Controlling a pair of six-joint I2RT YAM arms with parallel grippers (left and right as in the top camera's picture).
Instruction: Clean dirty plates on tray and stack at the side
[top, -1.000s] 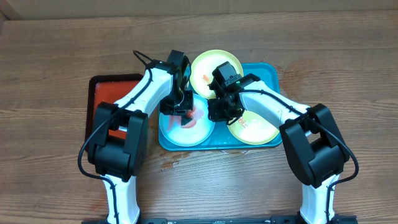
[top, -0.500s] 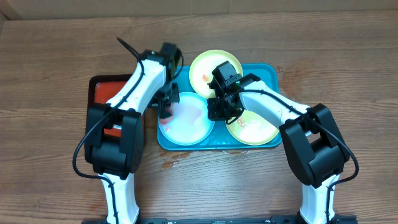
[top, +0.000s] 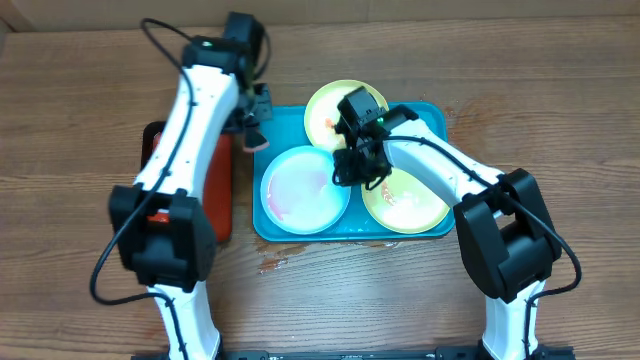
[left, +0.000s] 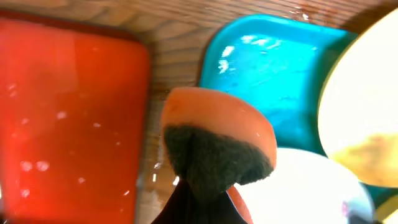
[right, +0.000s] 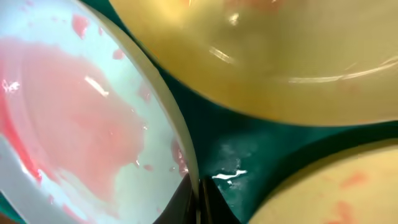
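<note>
Barely seen R fingers (right: 186, 206), blue plate (right: 81, 124)

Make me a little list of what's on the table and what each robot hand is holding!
teal tray: holds three plates
blue plate: pink smears inside
yellow plates: two, orange smudges on both
left gripper: shut on sponge, above the gap between trays
right gripper: shut on blue plate's rim
red tray: left of teal tray
</note>
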